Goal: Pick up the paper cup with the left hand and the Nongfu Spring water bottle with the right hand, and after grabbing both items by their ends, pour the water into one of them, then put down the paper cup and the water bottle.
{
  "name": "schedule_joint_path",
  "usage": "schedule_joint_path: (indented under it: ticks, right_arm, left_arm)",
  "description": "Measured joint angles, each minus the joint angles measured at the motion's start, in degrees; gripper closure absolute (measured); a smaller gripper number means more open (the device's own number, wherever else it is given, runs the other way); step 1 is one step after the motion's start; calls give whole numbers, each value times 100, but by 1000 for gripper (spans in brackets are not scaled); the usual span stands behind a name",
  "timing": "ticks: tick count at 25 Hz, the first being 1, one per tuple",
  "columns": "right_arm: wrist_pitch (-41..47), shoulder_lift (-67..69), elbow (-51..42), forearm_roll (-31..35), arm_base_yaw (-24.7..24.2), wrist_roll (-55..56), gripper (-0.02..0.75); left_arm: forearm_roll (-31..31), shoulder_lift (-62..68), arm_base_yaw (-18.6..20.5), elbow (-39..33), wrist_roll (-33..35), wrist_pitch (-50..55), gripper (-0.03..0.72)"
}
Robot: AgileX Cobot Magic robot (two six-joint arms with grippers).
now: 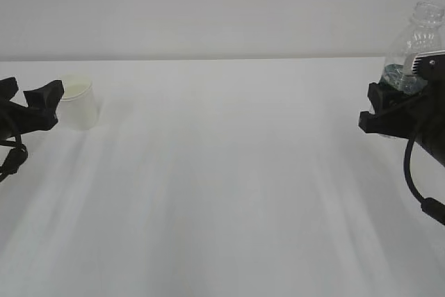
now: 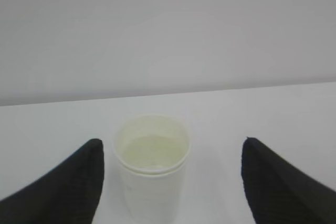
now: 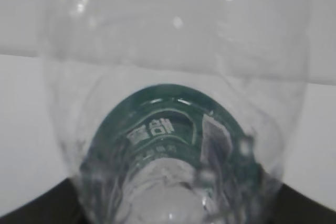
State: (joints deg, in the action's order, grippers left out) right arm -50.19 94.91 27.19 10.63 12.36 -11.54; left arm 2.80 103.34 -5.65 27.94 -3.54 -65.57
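The white paper cup (image 1: 78, 102) stands upright at the far left of the table. My left gripper (image 1: 33, 92) is open, and its near finger overlaps the cup's left edge. In the left wrist view the cup (image 2: 152, 182) sits between the spread black fingers (image 2: 73, 187), nearer the left one and touching neither; the left gripper (image 2: 170, 141) holds nothing. My right gripper (image 1: 379, 106) is shut on the lower part of the Nongfu Spring water bottle (image 1: 415, 39), which stands upright and uncapped. Its green label (image 3: 168, 124) shows in the right wrist view. I cannot make out any water.
The white table (image 1: 222, 186) stretches between the two arms, with a plain pale wall behind it. The right arm's black cable (image 1: 417, 186) hangs down at the right edge. The bottle's base is hidden behind the right gripper.
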Motion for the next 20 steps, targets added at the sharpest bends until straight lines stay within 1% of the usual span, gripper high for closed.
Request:
schedule_joint_path:
  ticks: [3,9,20]
  right_arm:
    - [0,0,0,169,0,0,351]
    - [-19,295,158,289,0,0,351]
    - [-55,1296,986,298,0,0,351]
  left_arm:
    - [-90,-28,0,0,0,0,101]
    - [-125,-28,0,0,0,0,101]
    - [-138,-28,0,0,0,0,101]
